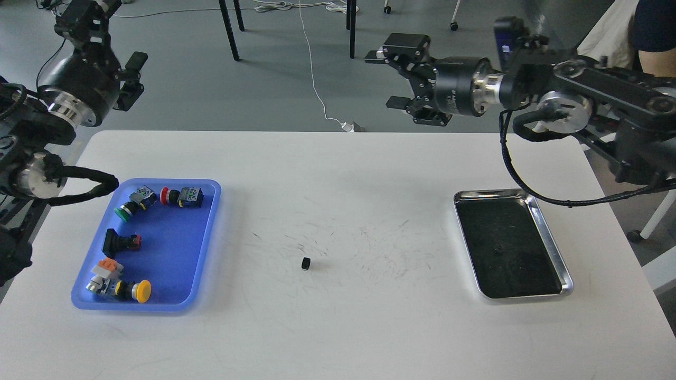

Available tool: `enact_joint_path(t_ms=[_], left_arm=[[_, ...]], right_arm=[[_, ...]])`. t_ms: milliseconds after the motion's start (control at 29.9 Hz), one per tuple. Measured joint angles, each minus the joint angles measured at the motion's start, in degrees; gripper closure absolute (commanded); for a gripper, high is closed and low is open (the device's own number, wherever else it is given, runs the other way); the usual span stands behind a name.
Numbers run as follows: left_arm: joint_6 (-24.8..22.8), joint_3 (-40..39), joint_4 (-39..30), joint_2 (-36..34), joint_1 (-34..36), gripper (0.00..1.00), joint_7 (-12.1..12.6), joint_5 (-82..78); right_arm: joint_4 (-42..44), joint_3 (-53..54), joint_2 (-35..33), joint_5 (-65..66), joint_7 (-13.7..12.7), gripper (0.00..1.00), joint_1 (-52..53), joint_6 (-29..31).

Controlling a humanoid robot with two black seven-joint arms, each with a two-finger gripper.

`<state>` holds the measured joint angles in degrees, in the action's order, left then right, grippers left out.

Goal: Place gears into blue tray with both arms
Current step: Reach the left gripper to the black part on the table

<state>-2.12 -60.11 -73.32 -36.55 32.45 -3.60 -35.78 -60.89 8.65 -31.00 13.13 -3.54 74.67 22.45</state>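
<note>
Gear on desk, both arms raised

One gear sits mid-desk, btwn blue tray at left edge and steel tray at right. Right gripper: fingers apart, empty. Left gripper: fingers apart, empty.

One view only, from the head, mounted above the near edge of the table and aimed forward and down. The full width of the white tabletop is in frame at medium range; its far edge runs across the upper third, with grey floor and chair legs beyond. The left arm enters from the left edge, the right arm from the right edge, both high in the frame. The blue tray lies left, the steel tray right. No second view overlaps this one.
</note>
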Motion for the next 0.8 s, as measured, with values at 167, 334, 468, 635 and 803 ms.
enact_joint_path(t_ms=[167,334,468,635,803], left_arm=[[0.1,7.7,-10.4,-4.0,-0.1,0.02,0.0,-3.5],[0.1,16.3,-21.2,-6.7,-0.1,0.02,0.1,-15.2],[0.0,25.1,-26.8,-7.9,-0.2,0.02,0.0,-28.1],[0.0,34.4,-27.6,-6.1,-0.2,0.02,-0.2,-49.0],[-0.1,40.7,-24.7,-1.0,-0.3,0.02,0.1,-65.7]], right_arm=[[-5.5,8.4,-14.8,-4.7,0.8,0.04,-8.4,0.7],[-7.8,15.6,-26.2,-14.1,4.6,0.04,-20.3,3.6],[-7.2,16.5,-31.9,-22.9,9.8,0.04,-27.7,5.4],[-0.4,16.4,-32.1,-34.3,13.7,0.04,-34.3,5.6],[11.3,16.5,-22.9,-39.6,14.0,0.04,-37.0,5.6]])
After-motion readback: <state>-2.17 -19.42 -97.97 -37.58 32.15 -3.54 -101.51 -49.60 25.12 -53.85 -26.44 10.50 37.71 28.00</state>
